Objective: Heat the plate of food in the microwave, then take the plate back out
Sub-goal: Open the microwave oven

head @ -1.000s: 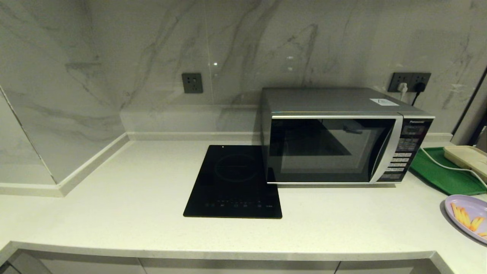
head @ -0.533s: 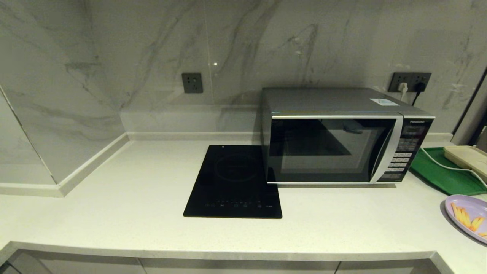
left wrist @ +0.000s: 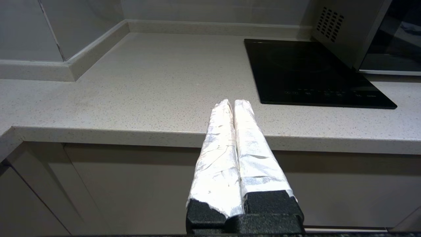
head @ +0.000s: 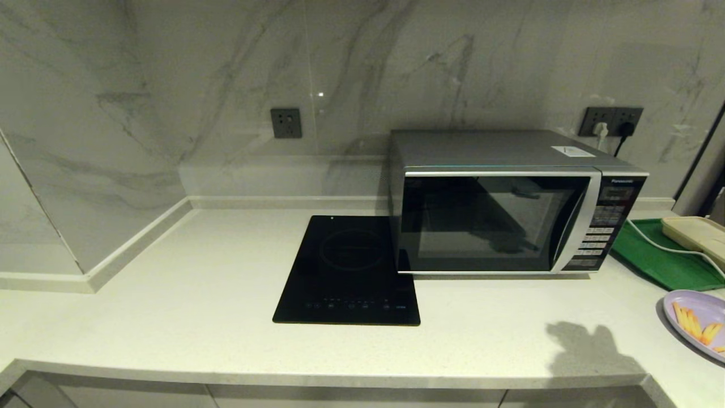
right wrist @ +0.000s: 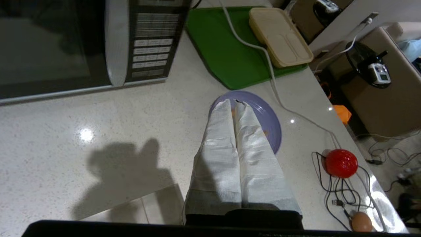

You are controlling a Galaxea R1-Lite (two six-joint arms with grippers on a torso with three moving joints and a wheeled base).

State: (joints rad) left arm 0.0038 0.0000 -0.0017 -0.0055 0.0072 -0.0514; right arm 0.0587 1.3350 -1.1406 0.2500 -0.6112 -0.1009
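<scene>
The silver-grey microwave (head: 510,201) stands at the back right of the counter with its dark glass door closed; its curved handle (right wrist: 115,42) and button panel (right wrist: 151,46) face me. The lavender plate of food (head: 699,320) with yellow fries lies on the counter at the right edge. My right gripper (right wrist: 233,102) hovers above the plate (right wrist: 266,118), its white-wrapped fingers shut and empty, hiding most of the fries. My left gripper (left wrist: 232,102) hangs shut and empty at the counter's front edge, left of the cooktop. Neither gripper shows in the head view.
A flat black induction cooktop (head: 348,269) lies left of the microwave. A green tray (head: 660,255) with a cream dish (head: 699,235) sits behind the plate, and a white cable (right wrist: 273,75) runs across it. A red ball (right wrist: 341,163), thin wires and an egg (right wrist: 361,221) lie near the counter's right edge.
A shadow of my right arm has appeared on the counter in front of the microwave, and a reflection in the door; the arm has come in over the counter's right side.
</scene>
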